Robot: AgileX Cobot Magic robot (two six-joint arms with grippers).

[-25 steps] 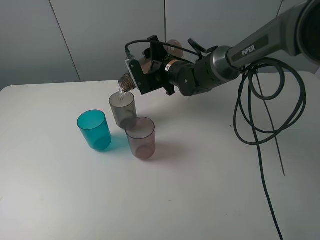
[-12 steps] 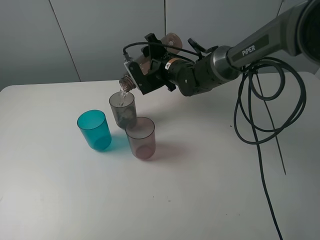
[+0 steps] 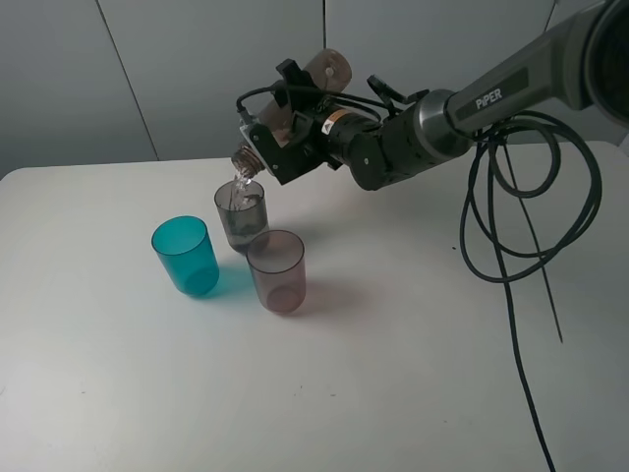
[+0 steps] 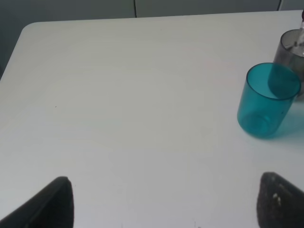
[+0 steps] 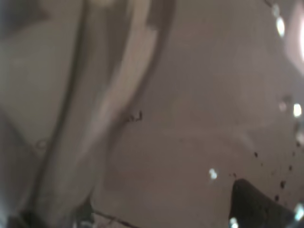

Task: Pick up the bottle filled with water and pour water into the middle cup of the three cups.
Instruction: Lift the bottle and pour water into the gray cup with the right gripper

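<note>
Above the far side of the table [image 3: 413,374], my right pincer [image 3: 287,126] is clamped on the bottle [image 3: 322,71]. The bottle is tipped neck-down, its mouth just over the middle cup [image 3: 241,221], with water falling in. The teal cup [image 3: 185,256] and the pinkish cup [image 3: 276,271] stand just beside it. My left pincer [image 4: 166,204] hangs spread apart over the table.

Bottle [image 3: 325,70] base higher, tilt steeper

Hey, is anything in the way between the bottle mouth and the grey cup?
Nothing visible. The bottle mouth hangs just above the grey cup, water falling straight in; the teal cup and pink cup stand clear of the stream.
</note>
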